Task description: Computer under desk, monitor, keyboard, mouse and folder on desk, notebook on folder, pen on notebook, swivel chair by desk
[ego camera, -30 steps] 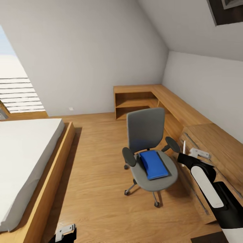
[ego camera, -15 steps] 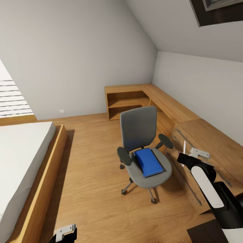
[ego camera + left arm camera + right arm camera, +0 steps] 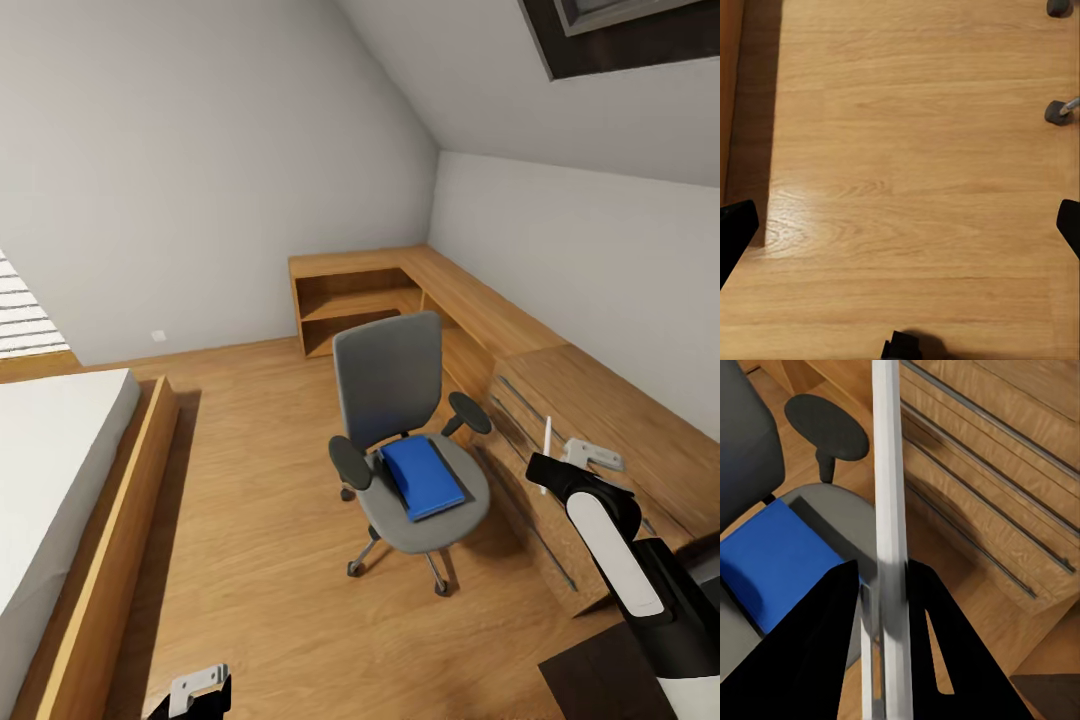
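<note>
Pen (image 3: 889, 510), thin and white, stands upright, clamped between the right gripper's (image 3: 883, 607) dark fingers. Just beyond it, a light-wood dresser (image 3: 610, 440) with long bar handles. The blue folder (image 3: 422, 476) lies on the grey swivel chair (image 3: 405, 440), near the gripper. The left gripper (image 3: 900, 225), fingers apart, hangs over bare wood floor (image 3: 907, 150).

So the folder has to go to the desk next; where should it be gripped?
The folder lies flat on the chair seat, so probably pinch its front edge, coming from the open front between the armrests. The right gripper holds the pen, so use the left.
</note>
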